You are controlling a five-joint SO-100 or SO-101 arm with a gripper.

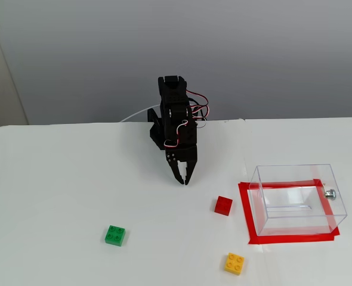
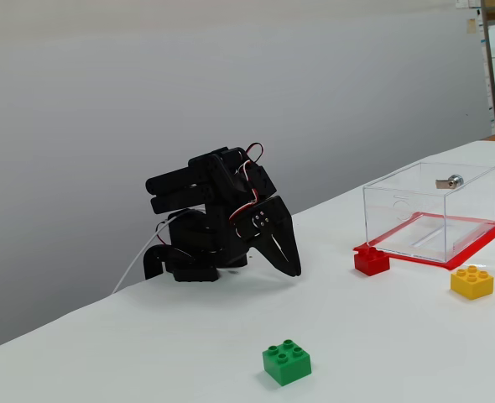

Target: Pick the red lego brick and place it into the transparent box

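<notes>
The red lego brick (image 1: 223, 205) (image 2: 371, 260) lies on the white table, just left of the transparent box (image 1: 298, 199) (image 2: 429, 210), which stands empty on a red tape outline with a silver knob on one wall. My black gripper (image 1: 184, 180) (image 2: 293, 270) is shut and empty. It points down at the table with the arm folded back, up and to the left of the red brick in a fixed view, well apart from it.
A green brick (image 1: 116, 235) (image 2: 287, 362) lies at the front left and a yellow brick (image 1: 234, 263) (image 2: 471, 281) at the front, near the box's corner. The red tape outline (image 1: 292, 238) (image 2: 470, 243) frames the box. A grey wall stands behind the table.
</notes>
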